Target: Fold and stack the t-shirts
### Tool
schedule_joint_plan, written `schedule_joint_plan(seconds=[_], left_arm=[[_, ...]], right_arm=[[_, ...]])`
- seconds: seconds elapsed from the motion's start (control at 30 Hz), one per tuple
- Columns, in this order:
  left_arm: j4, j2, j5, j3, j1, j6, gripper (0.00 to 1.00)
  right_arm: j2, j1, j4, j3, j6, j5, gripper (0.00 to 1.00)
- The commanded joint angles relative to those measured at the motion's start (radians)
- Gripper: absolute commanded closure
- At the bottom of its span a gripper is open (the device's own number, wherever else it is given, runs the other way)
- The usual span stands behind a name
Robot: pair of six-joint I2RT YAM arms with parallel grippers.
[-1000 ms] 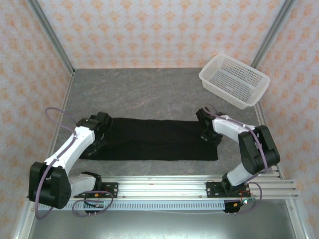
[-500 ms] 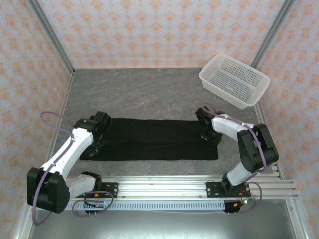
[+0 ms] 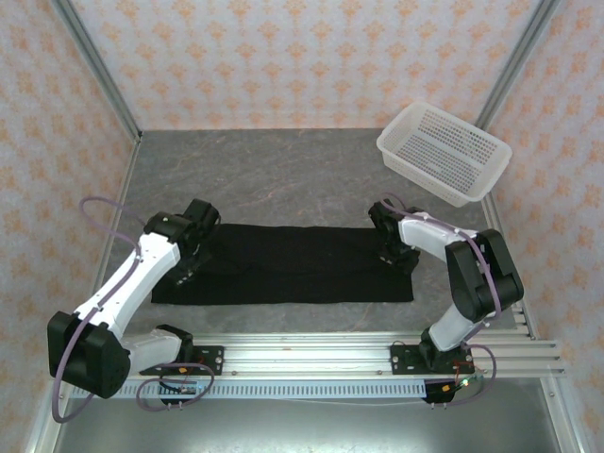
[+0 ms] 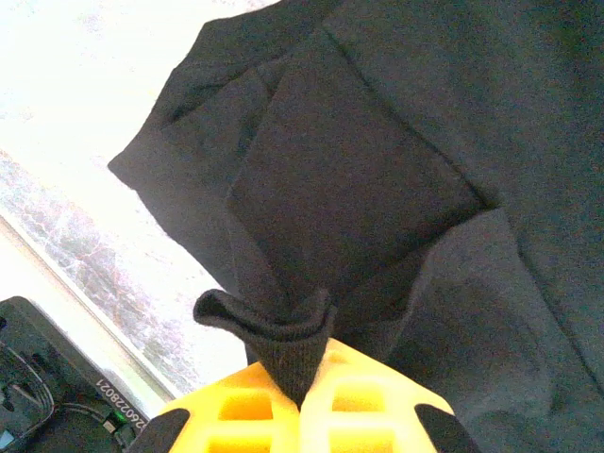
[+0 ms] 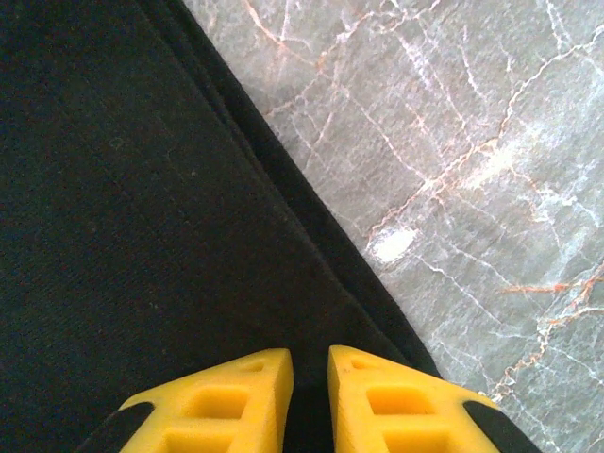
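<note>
The t-shirt (image 3: 293, 269) lies as a long black strip on the table (image 3: 283, 179). The left claw (image 4: 304, 363) is clamped on a small pinch of it; the right claw (image 5: 310, 363) sits nearly closed at its edge, hold unclear. If either slips, the fold skews

t-shirt (image 3: 293, 269) is lying across the table (image 3: 283, 175) | left gripper (image 4: 307, 377) is sitting at its left end | right gripper (image 5: 310, 363) is sitting at its right end | basket (image 3: 444, 153) is standing in the far-right corner, well apart from it
</note>
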Motion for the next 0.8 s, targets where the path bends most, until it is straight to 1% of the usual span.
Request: schedule_joint_plan(seconds=[0.0, 0.13, 0.23, 0.33, 0.57, 0.63, 0.7, 0.73, 0.77], left_arm=[[-0.028, 0.007, -0.051, -0.025, -0.004, -0.013, 1.00], [-0.023, 0.035, -0.131, -0.034, -0.002, 0.028, 1.00], [-0.003, 0.089, -0.187, -0.033, 0.010, 0.070, 1.00], [0.019, 0.157, -0.219, -0.028, 0.036, 0.110, 1.00], [0.072, 0.278, -0.303, -0.022, 0.060, 0.189, 1.00], [0.085, 0.304, -0.325, -0.014, 0.064, 0.212, 0.98], [0.103, 0.332, -0.339, -0.011, 0.067, 0.235, 0.90], [0.109, 0.347, -0.343, -0.010, 0.070, 0.246, 0.78], [0.112, 0.364, -0.354, -0.009, 0.079, 0.248, 0.60]], right_arm=[[0.024, -0.009, -0.006, 0.011, -0.013, 0.037, 0.79], [0.024, -0.010, -0.003, 0.009, -0.013, 0.032, 0.75], [0.023, -0.010, -0.001, 0.008, -0.016, 0.032, 0.75], [0.023, -0.010, -0.001, 0.008, -0.020, 0.034, 0.75], [0.019, -0.009, 0.000, 0.001, -0.021, 0.034, 0.75], [0.019, -0.008, 0.004, -0.003, -0.020, 0.032, 0.75], [0.020, -0.010, 0.004, -0.006, -0.019, 0.032, 0.75], [0.019, -0.009, 0.004, -0.006, -0.019, 0.030, 0.75], [0.018, -0.010, 0.005, -0.006, -0.019, 0.029, 0.75]])
